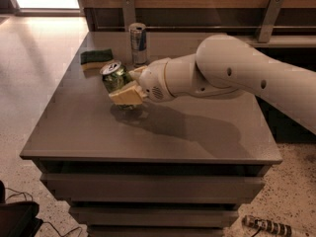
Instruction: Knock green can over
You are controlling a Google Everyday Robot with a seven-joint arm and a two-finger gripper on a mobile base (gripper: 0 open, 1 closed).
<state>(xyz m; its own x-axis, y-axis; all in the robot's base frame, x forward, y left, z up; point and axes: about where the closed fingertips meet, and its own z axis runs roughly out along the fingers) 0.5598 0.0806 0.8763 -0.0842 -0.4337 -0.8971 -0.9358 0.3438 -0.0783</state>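
Grey table point(89, 132): flat top, everything named here sits over it
Green can point(114, 77): left half of the table, toward the back, leaning at a slant with its silver top facing up and left
Gripper point(122, 85): same spot on the table, pale fingers point(127, 94) clasped on the green can, one in front, one behind
White arm point(232, 73): reaches in from the table's right side
Sponge point(96, 58): flat, table's back left
Silver-and-blue can point(138, 43): upright, table's back edge
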